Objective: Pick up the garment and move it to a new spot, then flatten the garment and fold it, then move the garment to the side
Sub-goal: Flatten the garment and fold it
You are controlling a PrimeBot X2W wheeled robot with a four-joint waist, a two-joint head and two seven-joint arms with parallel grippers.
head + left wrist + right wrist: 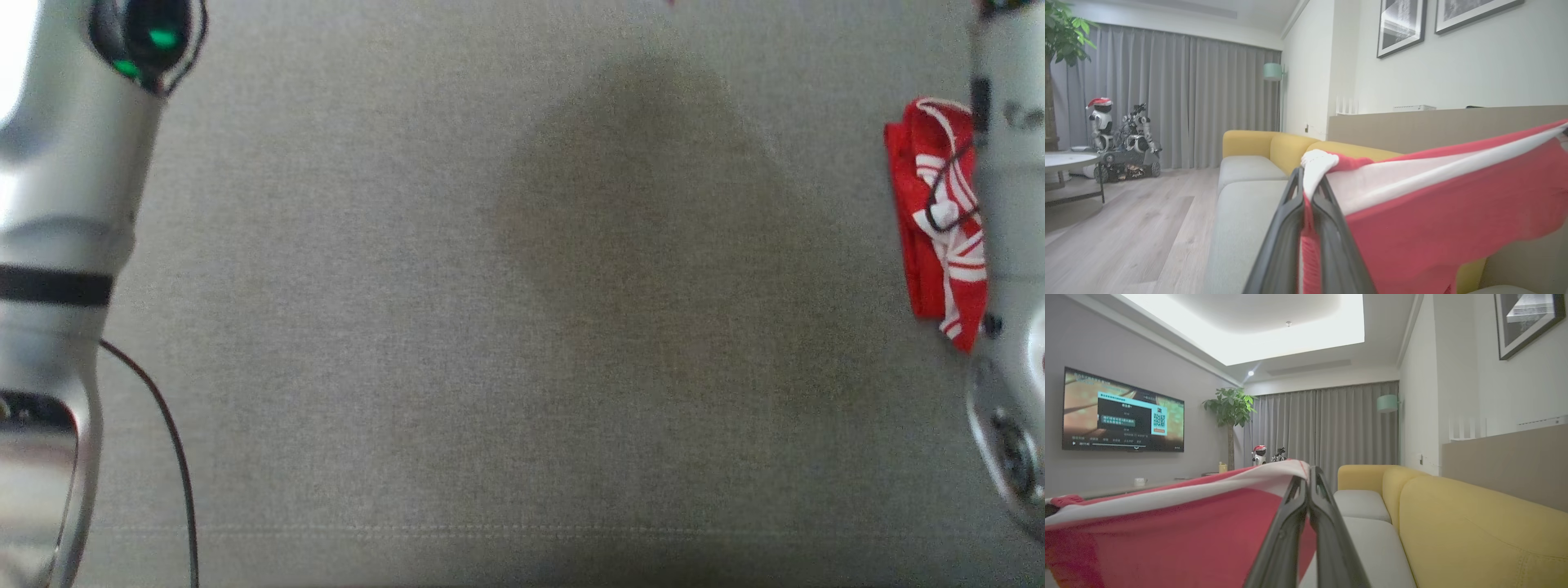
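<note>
The garment (1433, 212) is red knit with a white band along its edge, and it hangs stretched in the air between my two grippers. In the left wrist view my left gripper (1308, 179) is shut on one white-trimmed corner, the cloth running off to the right. In the right wrist view my right gripper (1306, 477) is shut on the other end of the garment (1167, 522), which spreads to the left. In the head view a bunched red-and-white cloth (939, 220) shows beside my right forearm (1008, 245); I cannot tell whether it is part of the held garment.
Below lies the grey sofa seat (522, 327), with my left forearm (65, 204) and its cable at that view's left. A yellow sofa back (1474, 522) runs along the wall. A wooden floor (1126, 228), a round table (1065, 161) and small robots (1122, 139) lie beyond.
</note>
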